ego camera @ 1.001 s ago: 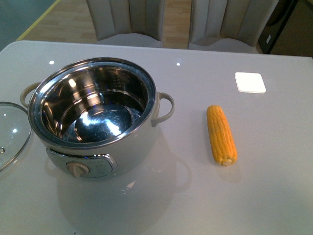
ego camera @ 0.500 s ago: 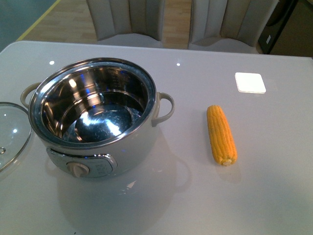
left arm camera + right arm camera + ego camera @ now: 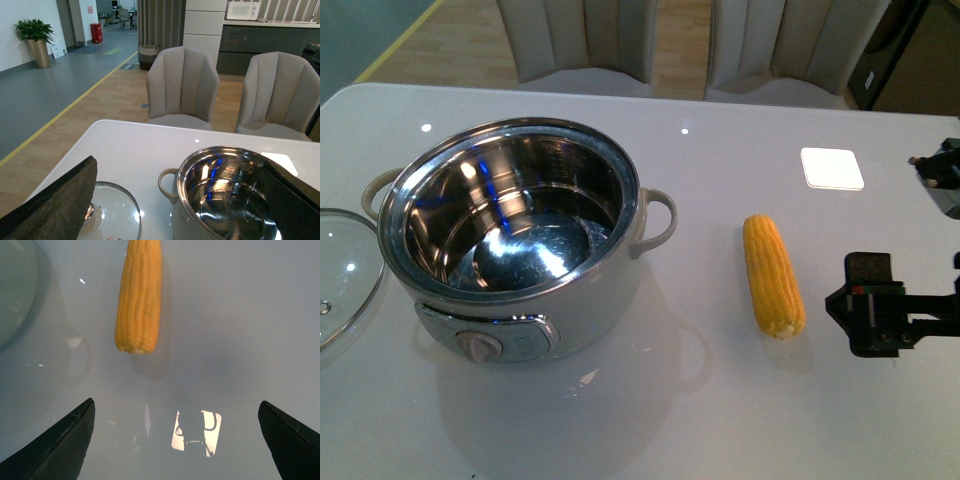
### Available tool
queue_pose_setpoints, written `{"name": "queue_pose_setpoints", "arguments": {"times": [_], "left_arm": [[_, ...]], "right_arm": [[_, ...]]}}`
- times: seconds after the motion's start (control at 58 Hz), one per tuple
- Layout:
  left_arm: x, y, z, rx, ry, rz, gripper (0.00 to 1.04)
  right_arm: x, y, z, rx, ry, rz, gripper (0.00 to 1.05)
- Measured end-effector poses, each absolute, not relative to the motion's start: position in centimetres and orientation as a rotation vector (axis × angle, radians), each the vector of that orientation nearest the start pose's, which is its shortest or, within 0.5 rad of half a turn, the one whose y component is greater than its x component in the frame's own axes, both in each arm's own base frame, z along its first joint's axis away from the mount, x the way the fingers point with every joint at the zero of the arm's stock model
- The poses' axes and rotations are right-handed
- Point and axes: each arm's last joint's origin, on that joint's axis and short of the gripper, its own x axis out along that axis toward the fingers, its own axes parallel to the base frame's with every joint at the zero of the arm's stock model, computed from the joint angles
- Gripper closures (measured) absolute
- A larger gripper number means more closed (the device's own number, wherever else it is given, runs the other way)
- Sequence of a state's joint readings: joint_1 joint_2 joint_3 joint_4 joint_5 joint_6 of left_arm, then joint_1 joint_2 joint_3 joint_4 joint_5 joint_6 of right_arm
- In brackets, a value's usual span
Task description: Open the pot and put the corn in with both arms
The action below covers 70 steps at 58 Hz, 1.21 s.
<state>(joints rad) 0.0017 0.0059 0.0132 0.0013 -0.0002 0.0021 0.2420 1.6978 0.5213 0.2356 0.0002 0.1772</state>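
- Your right hand [image 3: 176,402] is spread wide and holds nothing.
- The corn [image 3: 772,275] lies flat on the table [image 3: 650,430], between the pot [image 3: 600,300] and your right hand. The hand is near its right side and not touching it.
- The corn's long side runs away from you. Its pale stub end is the end closest to you.
- In the right wrist view, the stub points back at the hand. The corn is ahead of the fingers [image 3: 65,440], not between them.
- Your right hand is much nearer the corn than your left, so I think it should do the pick-up.
- The pot is open, and its shiny bowl has nothing in it.
- The lid [image 3: 340,270] lies on the table just left of the pot.
- Your left hand [image 3: 177,167] is spread too, empty, held back on the near side of the lid and pot.
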Motion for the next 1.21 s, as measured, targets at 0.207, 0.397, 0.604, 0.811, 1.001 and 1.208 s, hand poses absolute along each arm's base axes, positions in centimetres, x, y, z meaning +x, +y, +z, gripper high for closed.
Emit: {"name": "queue_pose_setpoints", "arguments": {"times": [0.207,0.397,0.604,0.811,1.001,1.208], "left_arm": [[9.7,0.0,16.8,0.002,-0.009,0.002,0.07],[9.7,0.0,16.8,0.002,-0.009,0.002,0.07],[9.7,0.0,16.8,0.002,-0.009,0.002,0.07],[9.7,0.0,16.8,0.002,-0.009,0.002,0.07],[9.7,0.0,16.8,0.002,-0.009,0.002,0.07],[9.7,0.0,16.8,0.002,-0.009,0.002,0.07]], "right_arm": [[28.0,7.5,7.0,0.011,0.969,0.158,0.09],[30.3,8.9,5.2,-0.05,0.983,0.172,0.09],[32.2,10.0,3.3,-0.087,0.997,0.18,0.09],[34.0,10.6,0.9,-0.126,1.029,0.163,0.09],[34.6,11.1,-0.4,-0.144,1.043,0.174,0.09],[34.6,11.2,-1.1,-0.163,1.057,0.176,0.34]]}}
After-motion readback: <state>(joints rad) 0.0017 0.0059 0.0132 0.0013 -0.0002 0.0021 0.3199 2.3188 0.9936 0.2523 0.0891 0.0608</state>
